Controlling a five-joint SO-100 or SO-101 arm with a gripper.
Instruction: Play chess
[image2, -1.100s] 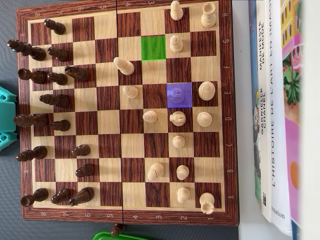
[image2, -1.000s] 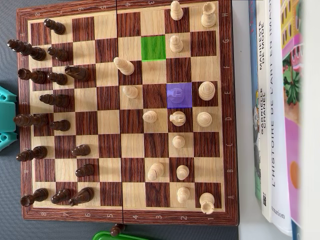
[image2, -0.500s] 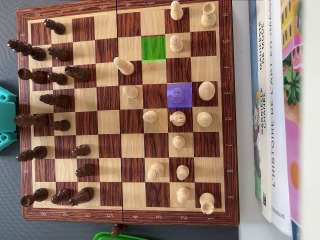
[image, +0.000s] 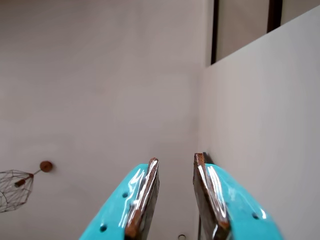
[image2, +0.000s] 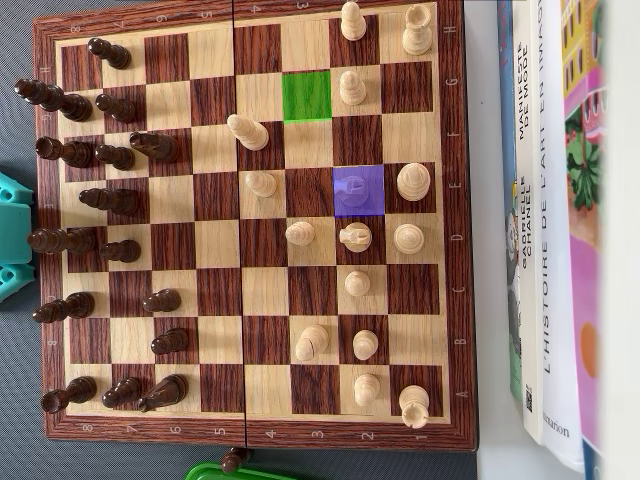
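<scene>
Many chess pieces stand on the chessboard (image2: 255, 425) in the overhead view. The dark pieces (image2: 115, 200) crowd the left side and the light pieces (image2: 355, 240) sit on the right. One square glows green (image2: 307, 96) near the top, and one glows purple (image2: 358, 190) to the right of the middle, with a small light piece (image2: 355, 190) on it. That may be the piece to move.

Only a bit of the teal arm (image2: 12, 235) shows at the left edge, off the board. In the wrist view the jaws are spread a little with nothing between them, and the gripper (image: 176, 165) points up at the ceiling, not at the board.

Trouble could come on the way over. The arm must reach across the tall dark pieces, and a low pass could knock them down. Other light pieces stand just beside the purple square, so wide jaws could bump one. Books (image2: 545, 220) lie on the desk at the right.
</scene>
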